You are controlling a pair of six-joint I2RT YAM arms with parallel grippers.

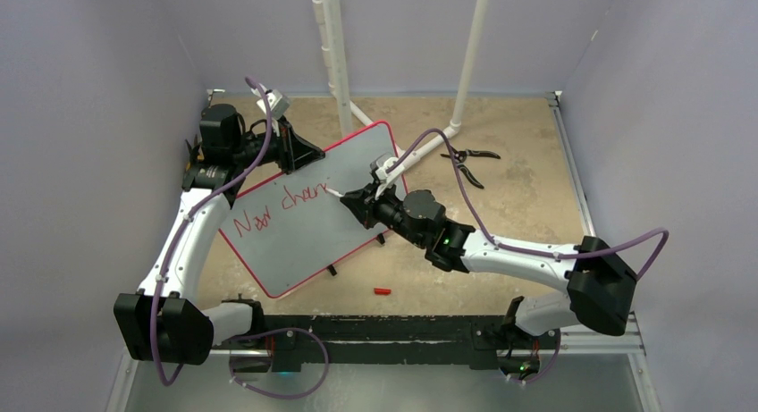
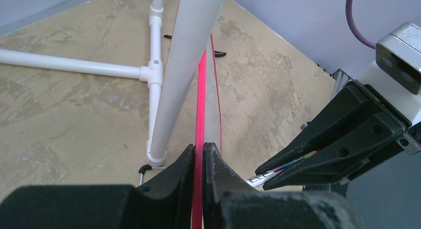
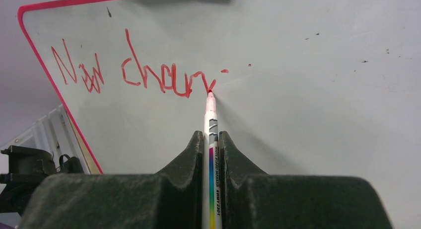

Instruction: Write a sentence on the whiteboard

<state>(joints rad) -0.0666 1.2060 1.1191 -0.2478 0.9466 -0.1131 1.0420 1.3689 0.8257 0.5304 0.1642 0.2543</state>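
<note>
The whiteboard (image 1: 308,220), grey-white with a thin red rim, lies tilted on the table. My left gripper (image 1: 290,148) is shut on its far rim (image 2: 199,114), seen edge-on in the left wrist view. My right gripper (image 1: 357,200) is shut on a white marker (image 3: 212,154) with a rainbow stripe. Its red tip (image 3: 209,93) touches the board at the end of the red lettering (image 3: 134,70), which reads "New chan" in one line; it also shows in the top view (image 1: 273,211). The rest of the sentence does not show.
A red marker cap (image 1: 383,290) lies on the table in front of the board. Black pliers (image 1: 469,162) lie at the back right. White PVC pipes (image 1: 335,54) stand behind the board, with a floor pipe (image 2: 74,65). The right gripper (image 2: 342,144) shows beside the board.
</note>
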